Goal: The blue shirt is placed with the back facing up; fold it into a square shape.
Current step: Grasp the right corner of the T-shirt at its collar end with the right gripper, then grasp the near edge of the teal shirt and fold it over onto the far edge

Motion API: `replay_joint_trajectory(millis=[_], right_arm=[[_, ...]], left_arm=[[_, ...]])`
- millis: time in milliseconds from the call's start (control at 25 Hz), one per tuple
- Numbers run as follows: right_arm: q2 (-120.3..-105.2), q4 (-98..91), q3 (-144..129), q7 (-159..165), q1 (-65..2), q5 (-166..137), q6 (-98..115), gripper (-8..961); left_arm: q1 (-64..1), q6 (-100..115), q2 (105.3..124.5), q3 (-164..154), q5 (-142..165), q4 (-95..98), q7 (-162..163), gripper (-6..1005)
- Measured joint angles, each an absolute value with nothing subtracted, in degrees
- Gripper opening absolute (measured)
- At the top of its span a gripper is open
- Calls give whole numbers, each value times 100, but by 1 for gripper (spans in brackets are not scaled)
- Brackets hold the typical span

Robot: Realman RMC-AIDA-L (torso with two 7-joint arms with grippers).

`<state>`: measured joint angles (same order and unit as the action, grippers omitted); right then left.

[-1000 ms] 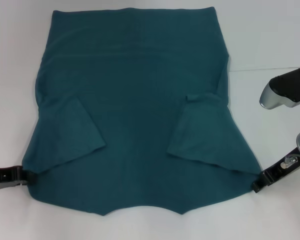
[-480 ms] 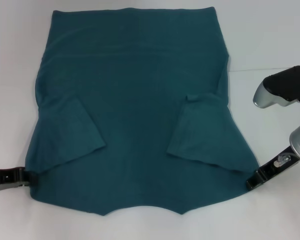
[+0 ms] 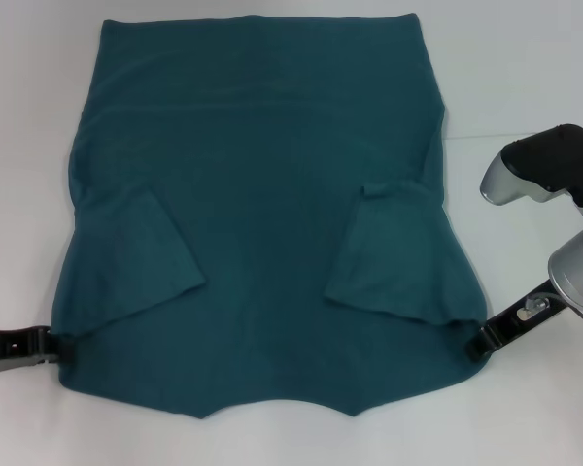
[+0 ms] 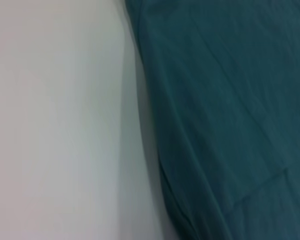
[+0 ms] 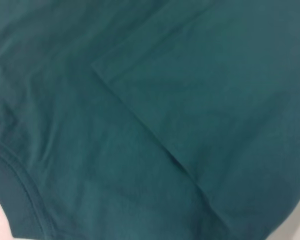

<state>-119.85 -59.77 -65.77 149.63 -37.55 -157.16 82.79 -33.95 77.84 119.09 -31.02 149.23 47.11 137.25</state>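
The blue shirt (image 3: 257, 223) lies flat on the white table, plain side up, its hem at the far side and its neckline at the near edge. Both sleeves are folded inward onto the body. My left gripper (image 3: 51, 342) rests at the shirt's near left corner, touching the cloth edge. Low over the table, my right gripper (image 3: 474, 348) meets the near right corner of the cloth. The left wrist view shows the shirt (image 4: 230, 100) and its side edge against bare table. Cloth fills the right wrist view, where the shirt (image 5: 140, 125) shows a folded sleeve edge and the collar band.
The white table (image 3: 525, 78) surrounds the shirt, with bare strips on the left, right and near sides. My right arm's silver and black links (image 3: 549, 165) hang above the table's right side. Nothing else lies on the table.
My right gripper has slid left along the table, pushing the shirt's near right corner inward. The left gripper and most of the shirt have stayed put.
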Motion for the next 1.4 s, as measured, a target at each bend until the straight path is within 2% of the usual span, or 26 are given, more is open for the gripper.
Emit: replay_joint_trajectory(millis=[480,640,1040,1400], right_arm=[[-11942,-6106,-6522,14818,-3722,-15709,8454,65],[-11875,-6477,-6400,14731,-3625,-15791,8968,65],[-11831,-7138,-6135,14358,-3448,-15877,10243,65],[-11939,-7222,-6151,13855,-3358,-16186,11092,64]], left_arm=[[-3378,7844,11893,-3080,14884,4723,13719,14],[-3317,8176,11877,-3035,14820,4789,13719,14],[-2954,9671,11940,-2845,14568,5215,13852,13],[-2439,10832,11960,-2703,14730,5322,14148,13]])
